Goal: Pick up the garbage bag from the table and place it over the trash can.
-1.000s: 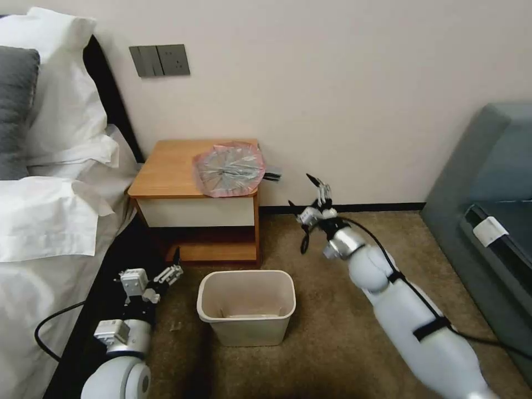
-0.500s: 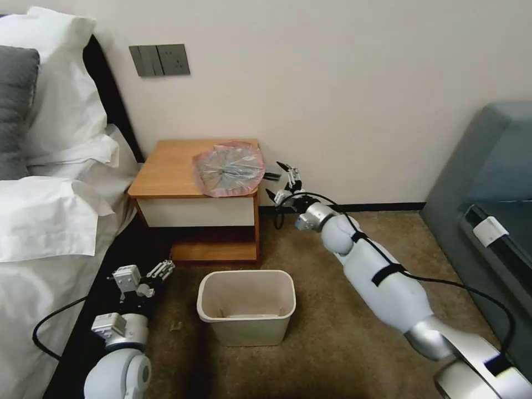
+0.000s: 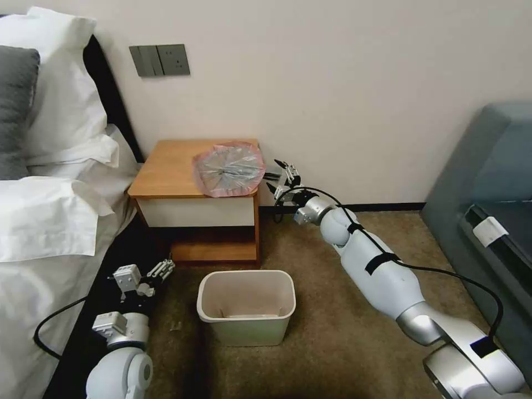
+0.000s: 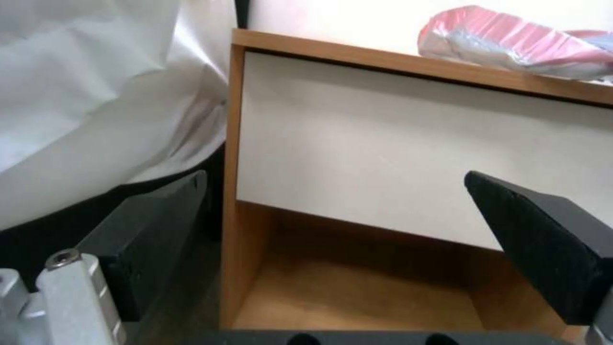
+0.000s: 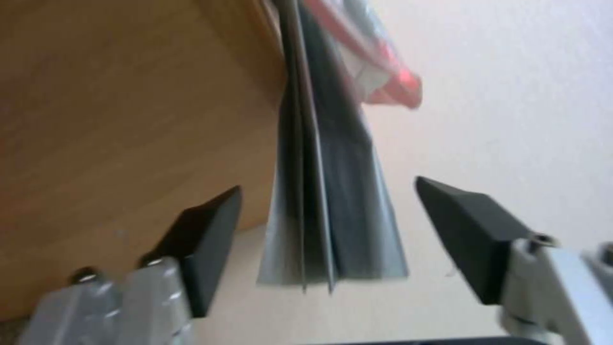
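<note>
garbage bag flap overhanging table edge, between right gripper jaws | jaws apart, unclamped

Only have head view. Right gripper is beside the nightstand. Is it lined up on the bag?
Observer: Yes. In the right wrist view, the garbage bag has a folded grey tail overhanging the table edge. The tail reaches in between the right gripper fingers.
Operator: Closed on it?
Observer: No. The fingers are open, with a gap on each side of the tail.
Operator: Left arm?
Observer: In the left wrist view, the left gripper is open and faces the white drawer front.
</note>
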Controlling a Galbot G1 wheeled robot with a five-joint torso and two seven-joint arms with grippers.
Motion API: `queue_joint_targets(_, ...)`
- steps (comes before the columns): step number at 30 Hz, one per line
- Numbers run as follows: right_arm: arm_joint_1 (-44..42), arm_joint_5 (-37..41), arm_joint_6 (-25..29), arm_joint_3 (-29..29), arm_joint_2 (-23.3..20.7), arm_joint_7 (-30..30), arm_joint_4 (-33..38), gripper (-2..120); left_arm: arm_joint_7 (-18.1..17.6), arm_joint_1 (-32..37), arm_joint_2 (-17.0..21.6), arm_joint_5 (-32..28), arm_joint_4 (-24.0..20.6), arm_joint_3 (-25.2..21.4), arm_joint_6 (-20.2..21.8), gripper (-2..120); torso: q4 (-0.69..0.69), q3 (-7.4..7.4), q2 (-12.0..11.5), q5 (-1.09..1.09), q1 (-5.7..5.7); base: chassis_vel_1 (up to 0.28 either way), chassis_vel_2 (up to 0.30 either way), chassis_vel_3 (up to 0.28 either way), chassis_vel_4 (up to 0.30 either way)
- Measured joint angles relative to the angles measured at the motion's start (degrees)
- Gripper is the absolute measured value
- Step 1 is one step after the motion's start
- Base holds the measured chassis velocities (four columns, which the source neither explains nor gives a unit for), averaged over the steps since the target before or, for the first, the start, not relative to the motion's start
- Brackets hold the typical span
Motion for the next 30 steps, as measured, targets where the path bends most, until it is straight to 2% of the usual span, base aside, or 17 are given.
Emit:
queue_joint_targets(2,0.2,-0.2,0.0,-0.1,0.2,-0.1,-0.2,61,-0.1,-0.1,0.1,0.0,0.0,0.1,0.3,100,0.02,0.0,0.0,0.0,0.0,0.0,0.0,0.0,0.0)
queue_joint_targets(4,0.2,-0.3,0.1,-0.2,0.2,-0.1,-0.3,58,-0.2,-0.2,0.1,0.0,0.0,0.1,0.4,100,0.01,0.0,0.0,0.0,0.0,0.0,0.0,0.0,0.0)
queue_joint_targets(5,0.2,-0.3,0.1,-0.3,0.2,0.0,-0.5,49,-0.2,-0.3,0.2,-0.1,0.0,0.1,0.4,100,0.0,0.0,0.0,0.0,0.0,0.0,0.0,0.0,0.0)
queue_joint_targets(6,0.2,-0.3,0.1,-0.7,0.0,0.0,-0.5,45,-0.2,-0.3,0.2,-0.2,0.0,0.1,0.5,100,0.0,0.0,0.0,0.0,0.0,0.0,0.0,0.0,0.0)
queue_joint_targets(7,0.2,-0.3,0.1,-0.7,0.0,0.0,-0.5,45,-0.2,-0.3,0.2,-0.2,0.0,0.1,0.5,100,0.0,0.0,0.0,0.0,0.0,0.0,0.0,0.0,0.0)
queue_joint_targets(10,0.1,-0.4,0.2,-1.2,-0.2,0.1,-0.5,33,-0.3,-0.2,0.2,-0.2,0.0,0.0,0.5,100,0.0,0.0,0.0,0.0,0.0,0.0,0.0,0.0,0.0)
queue_joint_targets(15,-0.1,-0.4,0.2,-1.2,-0.2,0.1,-0.4,21,-0.3,-0.1,0.1,-0.2,0.0,0.0,0.5,100,0.0,0.0,0.0,0.0,0.0,0.0,0.0,0.0,0.0)
queue_joint_targets(17,-0.2,-0.4,0.1,-1.3,0.0,0.2,0.1,5,-0.3,-0.1,0.0,-0.2,0.0,0.1,0.5,100,0.01,0.0,0.0,0.0,0.0,0.0,0.0,0.0,0.0)
queue_joint_targets(20,-0.2,-0.3,0.1,-1.4,0.0,0.2,0.2,0,-0.4,-0.1,0.0,-0.2,-0.1,0.1,0.6,100,0.01,0.0,0.0,0.0,0.0,0.0,0.0,0.0,0.0)
queue_joint_targets(27,-1.1,1.0,-0.3,-1.3,-0.8,0.2,2.2,0,-0.6,0.1,-0.1,0.0,-0.2,0.1,0.9,100,0.01,0.0,0.0,0.0,0.0,0.0,0.0,0.0,0.0)
queue_joint_targets(30,-3.2,4.2,-2.3,-1.3,-2.4,-0.2,7.0,0,-2.5,0.1,-0.3,0.8,-0.2,0.0,2.3,100,0.01,0.0,0.0,0.0,0.0,0.0,0.0,0.0,0.0)
